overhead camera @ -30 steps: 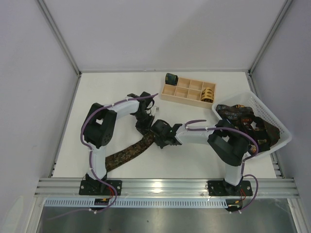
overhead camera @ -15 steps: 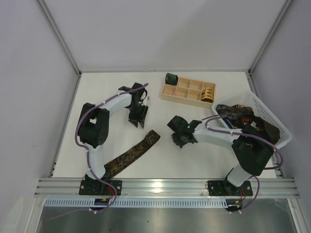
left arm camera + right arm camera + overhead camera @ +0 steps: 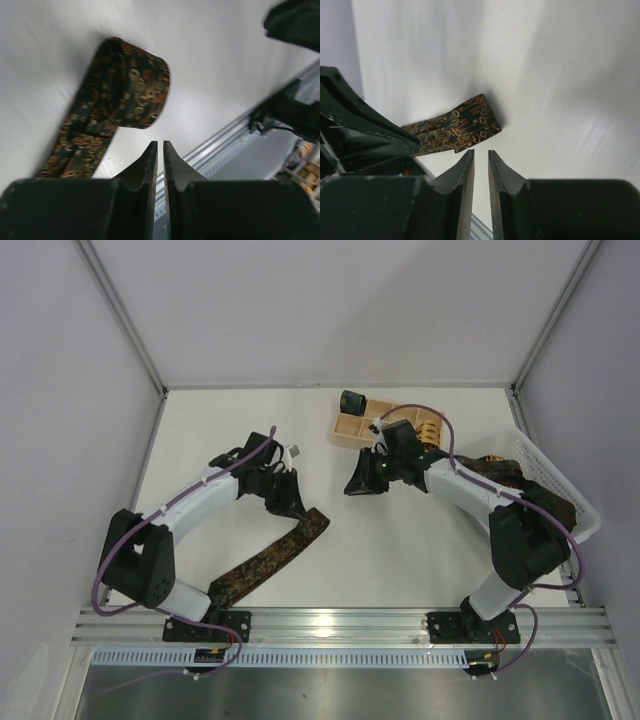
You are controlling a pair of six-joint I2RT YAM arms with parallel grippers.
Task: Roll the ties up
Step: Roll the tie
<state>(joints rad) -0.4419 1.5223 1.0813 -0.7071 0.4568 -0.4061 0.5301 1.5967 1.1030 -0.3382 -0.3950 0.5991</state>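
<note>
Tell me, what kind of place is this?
Probably a robot test booth: plain white walls enclose a white table, two arms are bolted to a metal rail, and a necktie lies there for practice.

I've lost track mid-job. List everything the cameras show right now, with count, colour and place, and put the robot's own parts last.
Flat patterned fabric tie: one, dark brown with tan-olive mottling, lying diagonally on the table by the left arm, far end folded over.
Rolled ties: two; a dark green coil at the tray's far-left corner, a tan-gold coil in a right-hand compartment.
Pale wooden compartment tray: one, far side of the table.
White plastic mesh basket: one, right edge, holding a heap of dark patterned ties; count unclear.
White table: one.
Left hand: black, above the tie's folded end, nearly shut, empty.
Right hand: black, near the tray, slightly apart, empty.
</note>
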